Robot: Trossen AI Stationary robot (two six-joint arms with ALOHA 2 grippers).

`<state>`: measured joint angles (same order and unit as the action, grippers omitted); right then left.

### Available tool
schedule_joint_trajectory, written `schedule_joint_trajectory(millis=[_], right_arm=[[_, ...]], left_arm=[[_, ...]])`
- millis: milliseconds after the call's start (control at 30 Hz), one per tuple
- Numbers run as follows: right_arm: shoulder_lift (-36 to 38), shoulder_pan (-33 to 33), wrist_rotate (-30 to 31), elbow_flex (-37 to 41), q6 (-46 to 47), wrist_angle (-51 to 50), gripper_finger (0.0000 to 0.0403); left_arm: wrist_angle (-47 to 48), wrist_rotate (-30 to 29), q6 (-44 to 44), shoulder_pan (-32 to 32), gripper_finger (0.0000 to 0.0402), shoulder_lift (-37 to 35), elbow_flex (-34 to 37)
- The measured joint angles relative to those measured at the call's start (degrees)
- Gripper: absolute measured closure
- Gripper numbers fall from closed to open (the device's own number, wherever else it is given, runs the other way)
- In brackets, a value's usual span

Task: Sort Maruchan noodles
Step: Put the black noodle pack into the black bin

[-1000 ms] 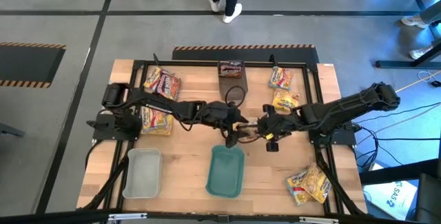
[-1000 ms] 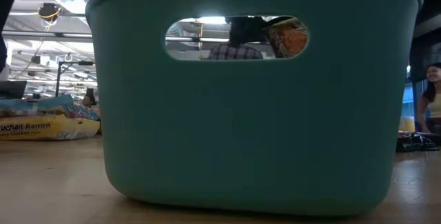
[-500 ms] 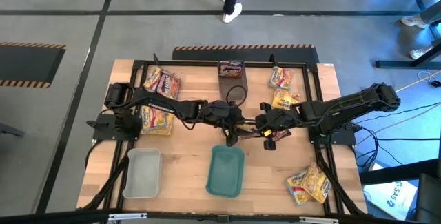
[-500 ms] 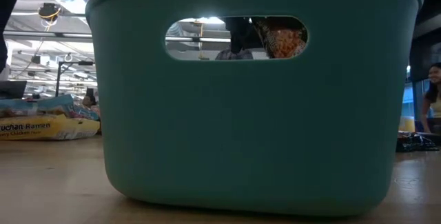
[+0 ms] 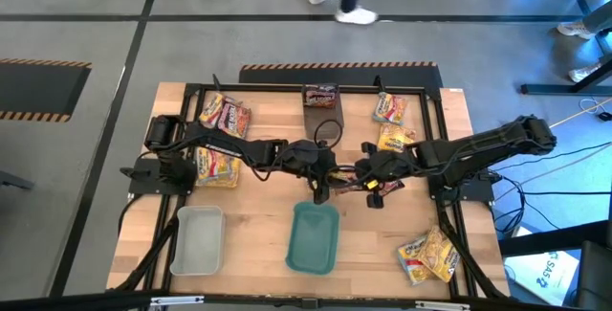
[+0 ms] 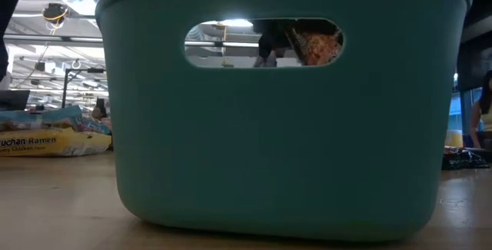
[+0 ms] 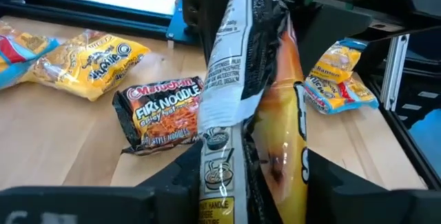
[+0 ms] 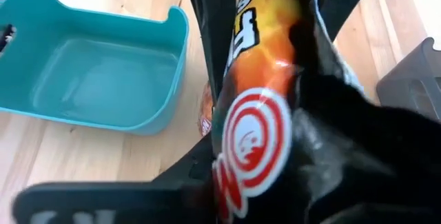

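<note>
Two trays at the near edge of the worktop [image 5: 277, 254]: teal tray [image 5: 315, 237] at centre, grey tray [image 5: 198, 239] to its left, bare wood between them and out to each side edge. Yellow packets [image 5: 428, 255] heaped at the near right corner. Just beyond the teal tray, both arms reaching in level from their side mounts and meeting at mid-worktop: left gripper [image 5: 323, 179] and right gripper [image 5: 367, 181] close together, each clamped on one dark maroon-black packet [image 7: 265, 107], held upright between them. Same packet in the right wrist view [image 8: 275, 79], orange flame print and red-and-white spiral mark showing; back panel of small print showing in the left wrist view, not legible. Flat on the wood behind it, dark packet reading "FIRE NOODLE" [image 7: 162, 112], with yellow packets [image 7: 89, 57] beside it. Farther back, yellow and red packets [image 5: 226, 113] at the far left, more yellow ones [image 5: 389, 108] at the far right, dark packet [image 5: 320, 95] at the far middle edge. Yellow packet [image 6: 54, 141] in the low view reading "Ramen". Beyond the worktop, grey floor and a person's feet [image 5: 344, 5].
</note>
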<state>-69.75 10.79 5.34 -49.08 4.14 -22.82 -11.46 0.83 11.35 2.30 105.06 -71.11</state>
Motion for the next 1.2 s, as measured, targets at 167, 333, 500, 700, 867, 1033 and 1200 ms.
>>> schedule_joint_trajectory(millis=[167, 333, 500, 700, 867, 1033, 1200], right_arm=[[4.5, 0.1, -0.5, -0.1, 2.1, -4.6, 0.0249], [12.2, 0.1, -0.5, 0.0, 7.8, -14.1, 0.0198], [21.0, 0.1, -0.5, 7.5, 9.7, -6.8, 0.0166], [25.7, 0.1, -1.0, 19.0, 9.7, 10.7, 0.015], [24.7, 0.0, -0.5, 20.5, 8.3, 17.4, 0.0153], [24.6, 0.0, 0.0, 18.5, 7.1, 15.7, 0.0154], [21.8, 0.0, 2.3, 18.3, 4.5, 19.8, 0.0155]], left_arm=[[0.6, 0.0, 0.0, 0.0, 0.0274, 0.0, 0.0], [0.5, 1.3, -1.5, 0.2, 0.0274, -0.3, 0.0], [-3.2, 0.6, -5.3, 1.3, 0.0274, -0.5, 0.0], [-6.9, -5.3, -7.1, 1.8, 0.0274, -0.6, 0.0], [-10.3, -6.2, -7.1, 1.0, 0.0274, -0.6, 0.0], [-10.5, -6.5, -5.9, 0.0, 0.0274, -0.6, 0.0], [-13.3, -6.3, -6.0, -0.1, 0.0274, -0.6, 0.0]])
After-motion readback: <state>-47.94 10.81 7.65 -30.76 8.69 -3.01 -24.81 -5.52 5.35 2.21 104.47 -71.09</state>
